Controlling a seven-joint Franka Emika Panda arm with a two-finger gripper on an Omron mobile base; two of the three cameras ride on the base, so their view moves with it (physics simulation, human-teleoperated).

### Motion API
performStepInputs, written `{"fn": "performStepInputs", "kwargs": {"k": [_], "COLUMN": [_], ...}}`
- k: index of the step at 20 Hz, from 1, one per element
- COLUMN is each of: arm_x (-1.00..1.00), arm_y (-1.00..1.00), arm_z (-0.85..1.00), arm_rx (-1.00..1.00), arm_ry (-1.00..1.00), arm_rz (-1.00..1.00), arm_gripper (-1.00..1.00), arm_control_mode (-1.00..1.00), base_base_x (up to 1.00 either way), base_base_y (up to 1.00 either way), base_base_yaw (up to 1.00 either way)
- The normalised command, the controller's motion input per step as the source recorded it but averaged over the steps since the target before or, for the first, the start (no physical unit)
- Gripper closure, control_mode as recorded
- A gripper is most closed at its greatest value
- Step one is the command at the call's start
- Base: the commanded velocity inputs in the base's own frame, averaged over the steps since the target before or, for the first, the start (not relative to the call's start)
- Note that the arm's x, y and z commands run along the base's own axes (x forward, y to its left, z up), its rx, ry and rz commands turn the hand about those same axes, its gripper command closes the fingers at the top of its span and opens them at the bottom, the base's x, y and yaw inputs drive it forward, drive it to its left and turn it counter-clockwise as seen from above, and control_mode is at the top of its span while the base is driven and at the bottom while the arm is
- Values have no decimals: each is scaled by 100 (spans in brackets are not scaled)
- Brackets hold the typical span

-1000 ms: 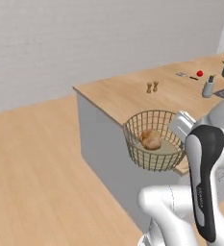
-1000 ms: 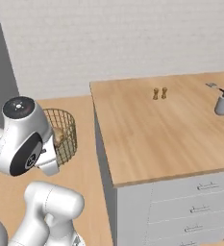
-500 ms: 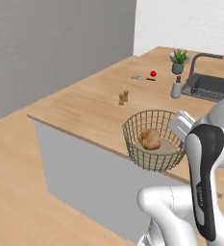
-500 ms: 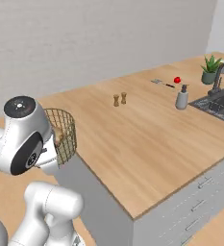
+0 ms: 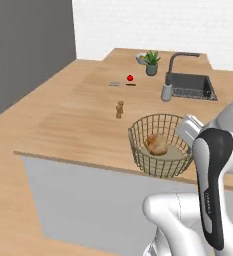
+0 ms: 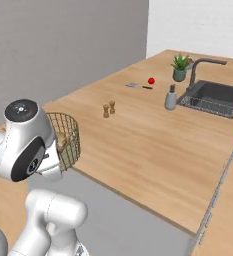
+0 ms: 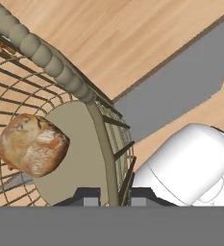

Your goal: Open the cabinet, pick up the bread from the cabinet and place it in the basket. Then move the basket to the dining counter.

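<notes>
The hand [image 7: 106,194] is clamped on the wall of the basket [image 5: 160,136], one finger inside the wire and one outside, so the basket hangs from it by one side. The bread [image 7: 31,143] lies on the flat base inside, just ahead of the fingers and to one side. The basket seems carried just above the near edge of the bench [image 5: 83,120], its base not clearly resting on the wood. The salt and pepper shakers [image 5: 119,109] stand farther on, close together, so setting down there looks unobstructed
</notes>
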Motion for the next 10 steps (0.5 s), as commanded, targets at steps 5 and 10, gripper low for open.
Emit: {"fn": "performStepInputs", "kwargs": {"k": [5, 10], "arm_x": [0, 0], "arm_y": [0, 0], "arm_z": [0, 0], "arm_rx": [0, 0], "arm_ry": [0, 0], "arm_rz": [0, 0], "arm_gripper": [100, 100], "arm_control_mode": [100, 100], "base_base_x": [34, 51], "base_base_y": [100, 100], "base_base_yaw": [-54, -55]}}
